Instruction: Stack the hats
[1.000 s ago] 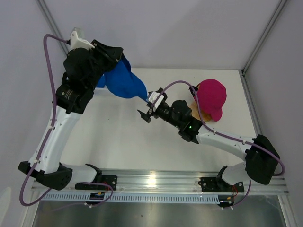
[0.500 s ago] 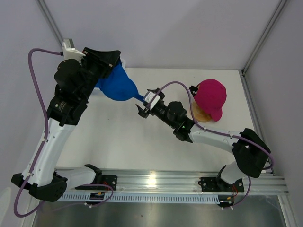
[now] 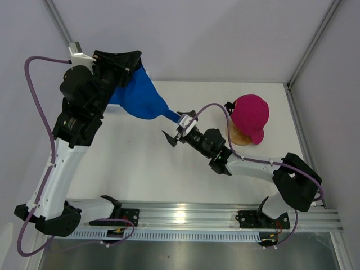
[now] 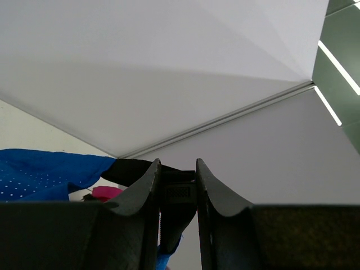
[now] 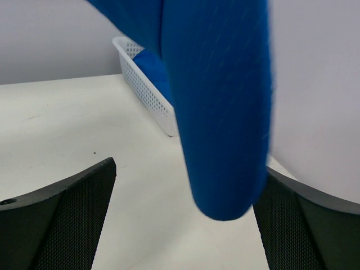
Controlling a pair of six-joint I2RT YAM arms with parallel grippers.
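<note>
Pinching blue cap [image 3: 140, 98] left of pink cap [image 3: 250, 115], left gripper [image 4: 175, 169] should steady it so wide-open right gripper [image 5: 185, 174] takes brim [image 5: 219, 140] squarely.

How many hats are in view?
3: a blue hat in the left gripper, a pink hat on the stand, a second blue hat in the basket. More may be hidden.

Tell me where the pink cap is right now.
In the overhead view, the pink cap sits on the round wooden stand at the scene's right side, right of the right end effector.
</note>
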